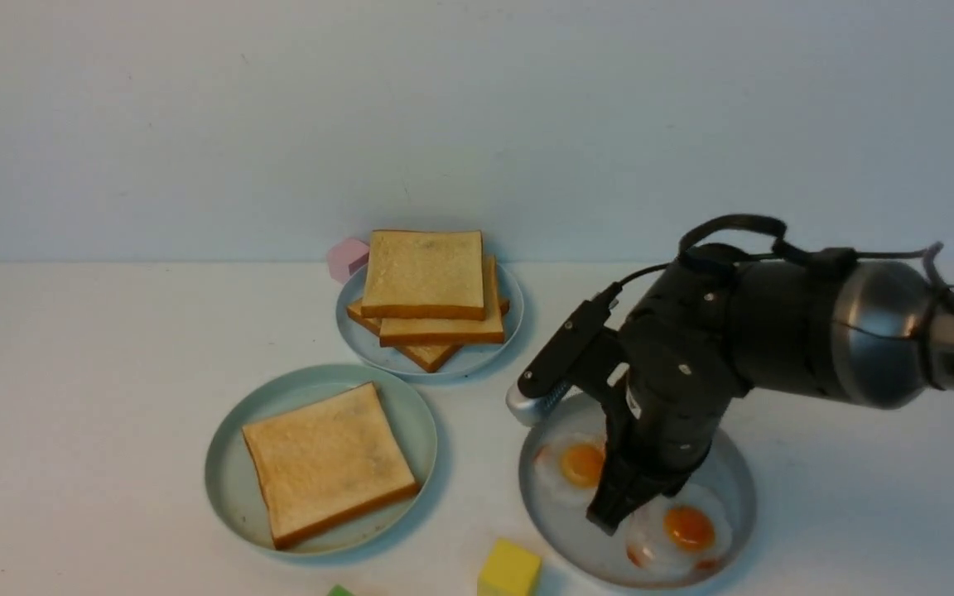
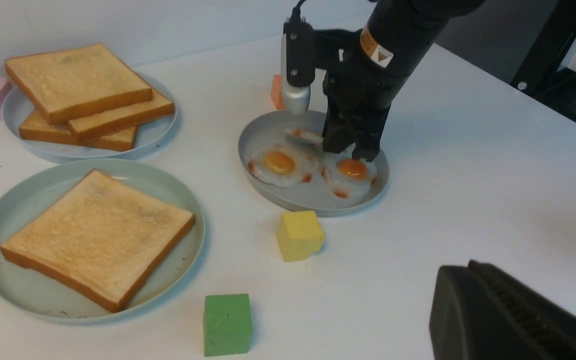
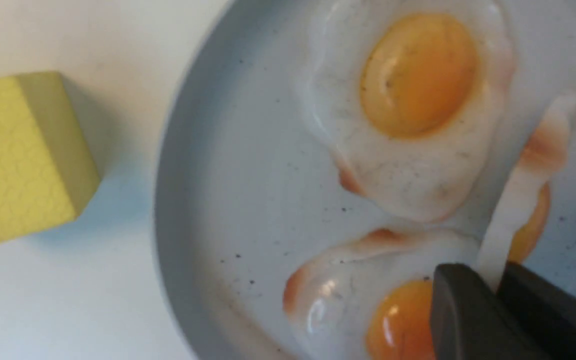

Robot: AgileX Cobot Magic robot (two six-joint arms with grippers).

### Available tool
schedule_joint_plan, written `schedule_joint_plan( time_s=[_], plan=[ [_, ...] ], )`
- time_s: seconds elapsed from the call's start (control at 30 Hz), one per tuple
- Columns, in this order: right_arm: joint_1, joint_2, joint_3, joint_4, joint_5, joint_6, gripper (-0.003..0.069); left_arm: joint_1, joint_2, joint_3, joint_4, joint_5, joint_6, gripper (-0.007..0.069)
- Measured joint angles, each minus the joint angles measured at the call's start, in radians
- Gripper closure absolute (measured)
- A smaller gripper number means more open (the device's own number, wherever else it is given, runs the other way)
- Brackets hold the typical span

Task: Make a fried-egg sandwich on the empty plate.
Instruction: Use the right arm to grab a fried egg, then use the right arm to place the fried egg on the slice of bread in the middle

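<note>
The right pincer [image 1: 607,520] is clamped on the white rim of 1 fried egg [image 3: 514,220] (probably floppy, slippery, light): lift gently.

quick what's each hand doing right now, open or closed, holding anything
left hand: closed, nothing seen in it
right hand: closed on the lifted edge of a fried egg
</note>
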Motion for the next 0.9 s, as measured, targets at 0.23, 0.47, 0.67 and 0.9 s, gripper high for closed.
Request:
schedule_joint_plan(
  time_s=[0.23,0.47,0.67,0.9],
  plan=[
    [0.0,-0.077,0.002,-0.029,0.007,0.008,0.0591,0.0,0.0,0.0,0.0,0.0,0.0,0.0638],
    [0.126,-0.181,-0.068,-0.072,0.027,0.061,0.0591,0.001,0.0,0.0,0.186,0.0,-0.186,0.0638],
    [0.305,-0.128,-0.172,-0.071,-0.134,0.061,0.0591,0.001,0.0,-0.003,0.417,-0.008,-0.46,0.0638],
    [0.347,0.062,-0.254,-0.088,-0.243,0.061,0.0591,0.001,0.0,-0.003,0.468,-0.035,-0.54,0.0638]
  ],
)
